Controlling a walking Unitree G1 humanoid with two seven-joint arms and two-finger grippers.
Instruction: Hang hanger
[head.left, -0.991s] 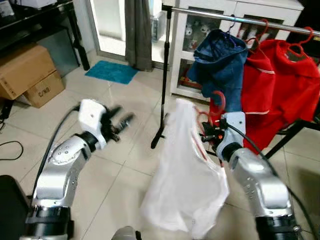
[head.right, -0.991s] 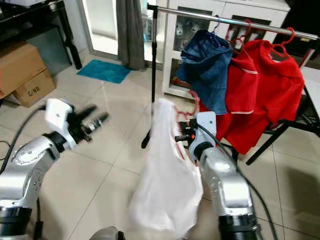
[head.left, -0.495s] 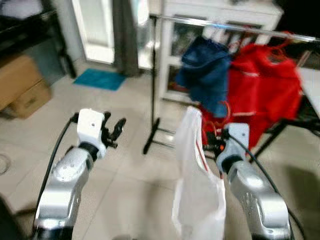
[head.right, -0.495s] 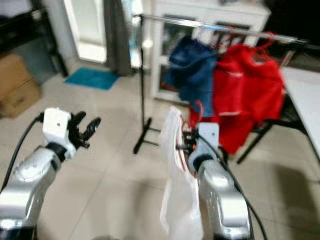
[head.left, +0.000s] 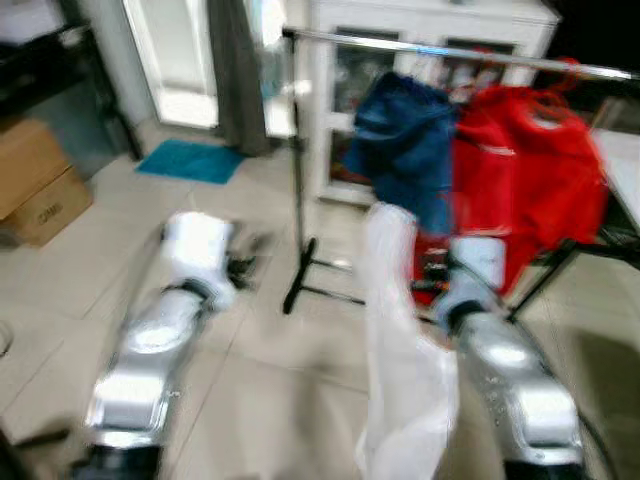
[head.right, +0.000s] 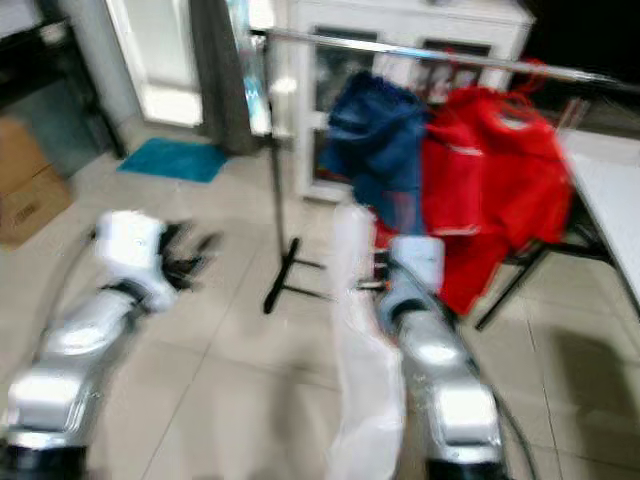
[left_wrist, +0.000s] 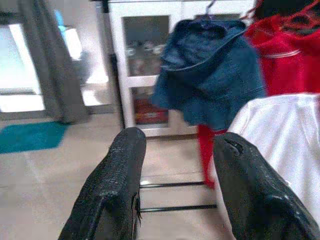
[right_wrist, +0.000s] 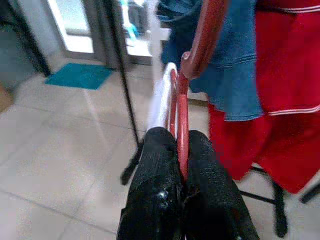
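- Two black fingers of the right end effector (right_wrist: 182, 165) are pressed tight on the thin red hanger (right_wrist: 183, 130), low on its neck, just under the curved hook.
- That looks like a good place to hold it, I think, because the hook sticks up free and can go over the rail.
- The hanger looks stiff and light. It is also thin and smooth, so it could twist or slip between the fingers if it gets bumped.
- The white shirt (head.left: 400, 340) on the hanger is soft and floppy. It hangs down loose beside the right arm, and it will likely swing when the arm moves.
- The hanger is red, with a round hook at the top. The shirt is plain white and a bit see-through. The head views are blurry, so small parts are hard to see.
- The left end effector (left_wrist: 175, 195) is spread wide and holds nothing. It is held out over the floor, well apart from the shirt.
- Farther out stands the silver clothes rail (head.left: 440, 50), above and beyond the hanger. A blue garment (head.left: 400, 140) and red shirts (head.left: 530, 160) hang on it already.
- The rail end nearest its black pole (head.left: 296, 170) looks bare, so that may be a spot for the hook.
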